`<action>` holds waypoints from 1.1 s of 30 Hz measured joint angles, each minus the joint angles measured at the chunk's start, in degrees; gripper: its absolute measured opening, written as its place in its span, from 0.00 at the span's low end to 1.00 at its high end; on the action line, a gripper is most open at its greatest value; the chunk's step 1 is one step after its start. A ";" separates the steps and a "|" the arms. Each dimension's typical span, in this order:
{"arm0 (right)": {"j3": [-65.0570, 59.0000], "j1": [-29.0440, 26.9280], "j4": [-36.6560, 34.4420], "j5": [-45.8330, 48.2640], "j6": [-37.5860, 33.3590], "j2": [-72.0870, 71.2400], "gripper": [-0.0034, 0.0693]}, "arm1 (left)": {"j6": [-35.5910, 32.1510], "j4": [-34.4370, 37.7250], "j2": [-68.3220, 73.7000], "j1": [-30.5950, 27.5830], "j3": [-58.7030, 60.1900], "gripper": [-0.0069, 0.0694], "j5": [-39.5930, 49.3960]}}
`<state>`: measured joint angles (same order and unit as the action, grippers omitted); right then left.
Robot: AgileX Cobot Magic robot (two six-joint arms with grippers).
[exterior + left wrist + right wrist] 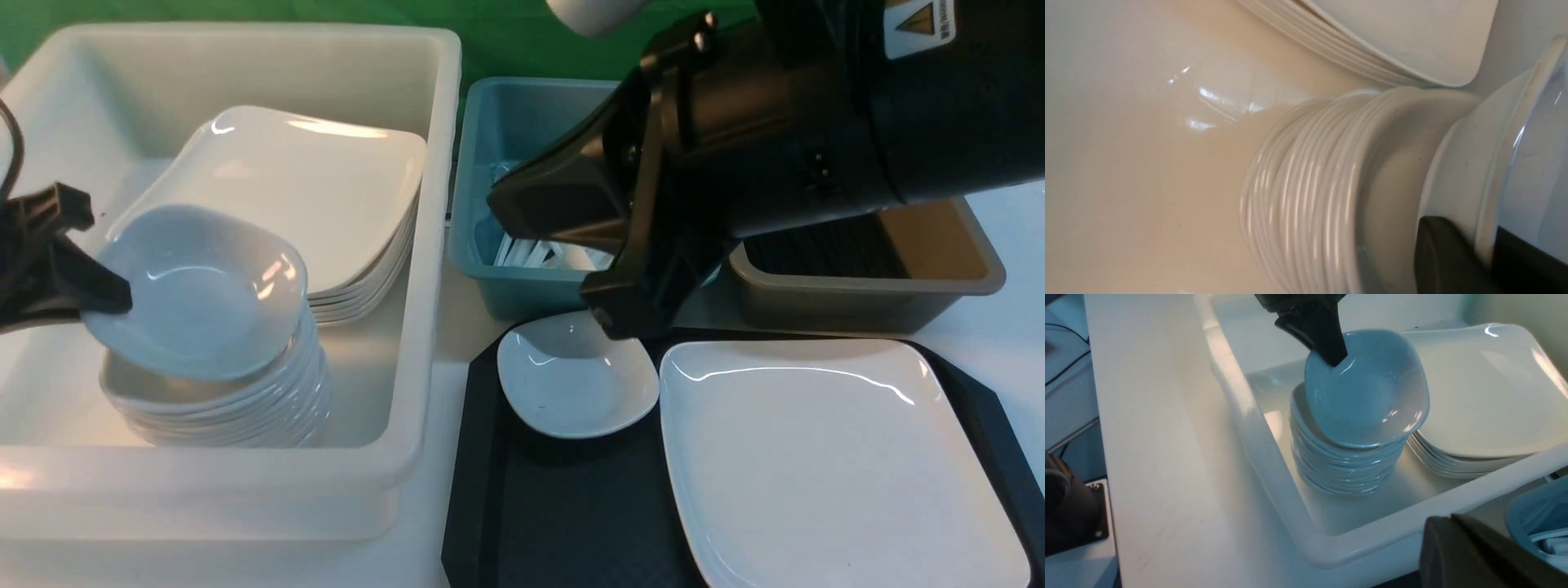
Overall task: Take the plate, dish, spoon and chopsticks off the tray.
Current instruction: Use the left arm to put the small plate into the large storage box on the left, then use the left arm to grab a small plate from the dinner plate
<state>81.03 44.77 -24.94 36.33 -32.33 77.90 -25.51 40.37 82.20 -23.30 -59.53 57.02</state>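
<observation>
Two small deep white squarish glazed dishes are in play. One, the held dish (204,286), is pinched at its rim by the left hand (114,298), which is clenched on it. It hangs tilted just above the stack of matching dishes (229,408) inside the big white plastic bin (433,245), beside a stack of flat white plates (310,188). The second dish (571,392) sits at the far left corner of the black textured rectangular tray (571,514), just beside the large glossy white squarish plate (824,465), also on the tray. The right hand (620,318) is clenched high above the table, away from the second dish; cannot tell if it grips anything. A blue bin (482,163) and a brown bin (857,302) stand behind the tray. Handling guess: all glazed, stiff, slick, easy to chip, so lower gently, no dropping. The dishes look light, so a rim pinch works. The plate is wide and likely heavier, and will lever in a one-edge grip; take its raised rim mid-side, one pad under.
</observation>
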 joint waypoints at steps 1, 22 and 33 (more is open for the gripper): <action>0.00 0.00 0.05 0.00 0.14 0.00 0.08 | 0.74 -0.81 0.00 0.00 0.07 0.13 -0.06; 0.26 0.00 39.36 22.31 32.33 -11.22 0.09 | 1.42 -10.03 -7.57 19.16 -17.38 0.23 6.70; -10.49 0.00 50.51 30.56 48.21 -22.07 0.07 | 16.76 -37.66 11.62 64.84 -29.85 0.09 6.85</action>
<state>70.54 44.77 25.57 66.89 15.88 55.83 -8.75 2.72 93.82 41.54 -89.38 63.87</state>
